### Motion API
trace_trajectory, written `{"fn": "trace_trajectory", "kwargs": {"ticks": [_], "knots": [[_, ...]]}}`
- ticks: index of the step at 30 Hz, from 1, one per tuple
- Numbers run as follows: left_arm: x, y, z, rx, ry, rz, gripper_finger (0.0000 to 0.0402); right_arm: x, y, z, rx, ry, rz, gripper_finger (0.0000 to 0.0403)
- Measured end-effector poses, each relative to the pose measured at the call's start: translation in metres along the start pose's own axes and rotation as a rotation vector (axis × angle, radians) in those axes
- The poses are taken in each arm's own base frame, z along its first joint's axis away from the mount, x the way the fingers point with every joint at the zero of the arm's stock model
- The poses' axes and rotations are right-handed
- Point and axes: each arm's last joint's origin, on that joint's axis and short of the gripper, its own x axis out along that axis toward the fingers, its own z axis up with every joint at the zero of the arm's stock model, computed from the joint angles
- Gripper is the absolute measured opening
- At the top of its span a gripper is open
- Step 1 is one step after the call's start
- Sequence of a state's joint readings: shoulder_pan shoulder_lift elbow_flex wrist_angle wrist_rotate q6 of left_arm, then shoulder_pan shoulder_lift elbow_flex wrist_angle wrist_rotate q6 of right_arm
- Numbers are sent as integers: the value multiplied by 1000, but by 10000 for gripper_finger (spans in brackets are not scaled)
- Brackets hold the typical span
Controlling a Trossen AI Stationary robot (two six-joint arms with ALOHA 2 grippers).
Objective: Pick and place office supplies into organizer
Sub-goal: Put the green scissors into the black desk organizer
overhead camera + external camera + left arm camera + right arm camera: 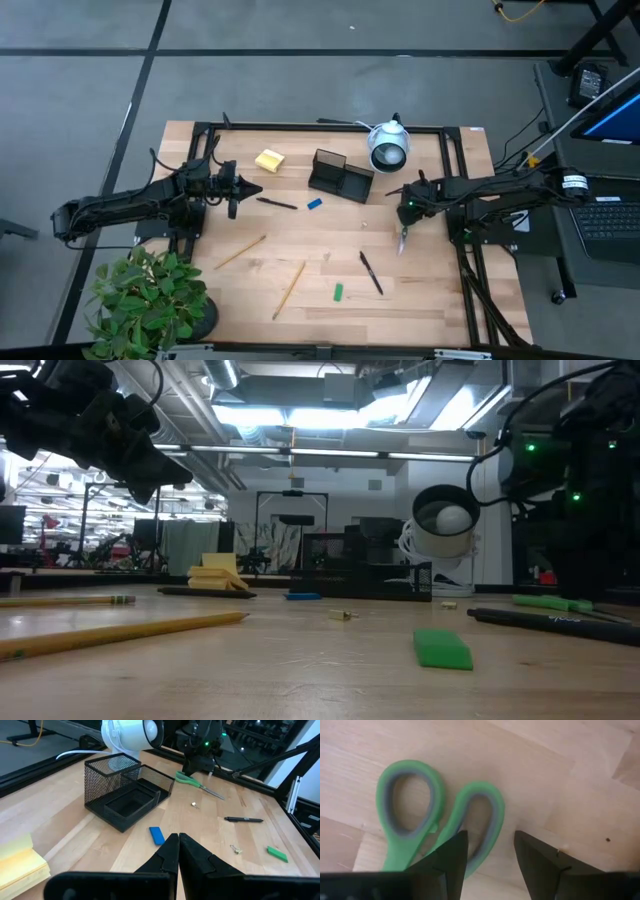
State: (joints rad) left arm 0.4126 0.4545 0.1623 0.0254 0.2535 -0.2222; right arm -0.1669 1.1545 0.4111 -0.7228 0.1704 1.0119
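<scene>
The green-handled scissors (402, 238) lie flat on the table near its right side. My right gripper (491, 836) is open and points down over their handle loops (485, 815); one finger stands in front of the smaller loop, and I cannot tell whether it touches. My left gripper (258, 190) is shut and hovers left of centre, beside a black pen (277, 203). The black mesh organizer (340, 176) stands toward the far side. A yellow sticky-note pad (269, 160), a blue piece (314, 203), a green piece (338, 292), two pencils (240, 252) (290, 288) and a second pen (371, 272) lie on the wood.
A white desk lamp stands just behind the organizer. A potted plant (150, 300) covers the near left corner. A black frame rail (320, 126) runs along the table's far edge. The green piece lies between the pencils and the second pen.
</scene>
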Motion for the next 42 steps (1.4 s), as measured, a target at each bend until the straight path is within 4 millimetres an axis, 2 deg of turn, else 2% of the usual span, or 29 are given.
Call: {"fn": "trace_trajectory", "kwargs": {"ticks": [8, 24, 37, 42], "knots": [[0, 0, 0, 0, 0, -1, 6, 1, 0, 0, 3, -14, 9, 158], [0, 0, 0, 0, -1, 0, 6, 2, 0, 1, 7, -33, 2, 28], [0, 0, 0, 0, -1, 0, 6, -1, 3, 4, -74, -57, 0, 27], [0, 0, 1, 3, -11, -2, 6, -15, 16, 13, -159, -194, 3, 27]]}}
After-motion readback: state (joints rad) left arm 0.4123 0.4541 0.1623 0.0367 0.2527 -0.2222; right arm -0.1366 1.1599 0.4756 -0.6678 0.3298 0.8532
